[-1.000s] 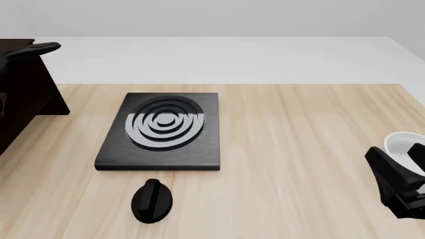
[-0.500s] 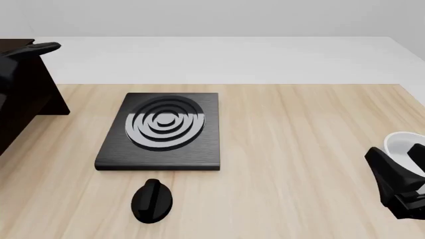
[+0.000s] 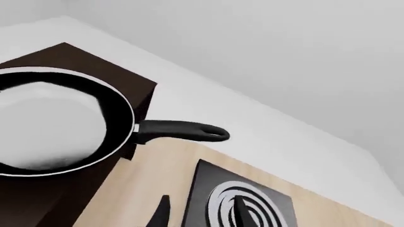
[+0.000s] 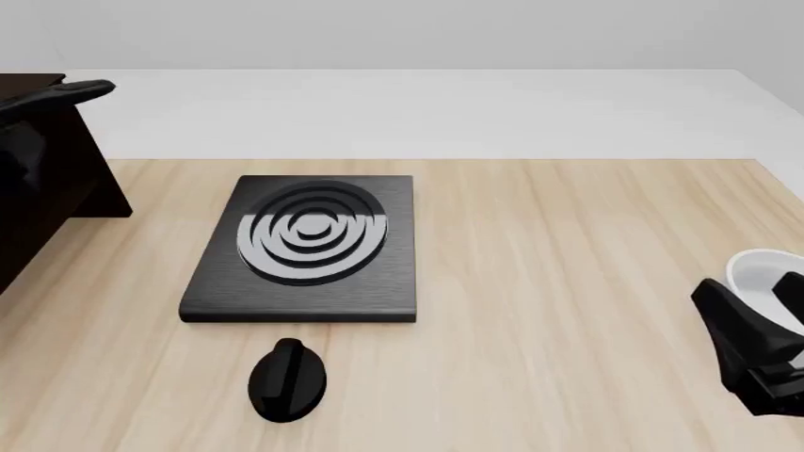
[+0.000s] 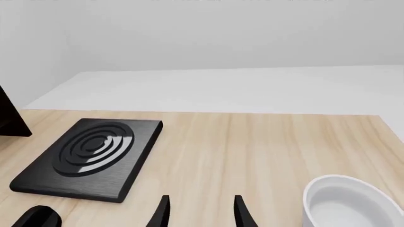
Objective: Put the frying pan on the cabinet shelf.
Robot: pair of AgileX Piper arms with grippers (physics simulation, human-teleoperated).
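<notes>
In the left wrist view the frying pan [image 3: 54,123] sits on the cabinet shelf [image 3: 82,64], handle past its edge; this gripper's state I cannot tell. In the front view the handle [image 4: 75,92] shows at the table's far left edge. In the right wrist view the right gripper [image 5: 198,210] has its fingers apart beside the white bowl [image 5: 350,203], holding nothing

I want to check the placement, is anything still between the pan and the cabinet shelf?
Nothing visible. In the left wrist view the pan sits over the cabinet's top, handle sticking out past its edge. Contact itself can't be told.
</notes>
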